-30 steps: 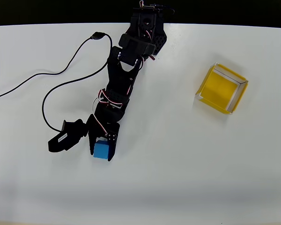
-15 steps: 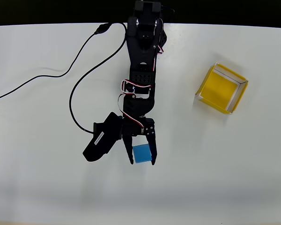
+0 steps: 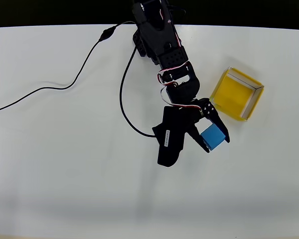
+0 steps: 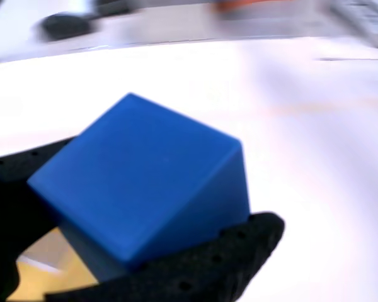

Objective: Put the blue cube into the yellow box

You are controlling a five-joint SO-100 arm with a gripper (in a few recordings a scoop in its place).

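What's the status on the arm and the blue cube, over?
Gripper shut on the blue cube, carried above the table. Yellow box up and right of it in the overhead view. Nothing between them.

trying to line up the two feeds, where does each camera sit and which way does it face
Overhead view: fixed above the white table, looking straight down; it shows the whole black arm, its gripper shut on the blue cube, just below-left of the yellow box, and a black cable.
Wrist view: rides on the gripper, looking along the fingers across the blurred table; the blue cube sits close between them.
Shared: the gripper, the cube and the table.
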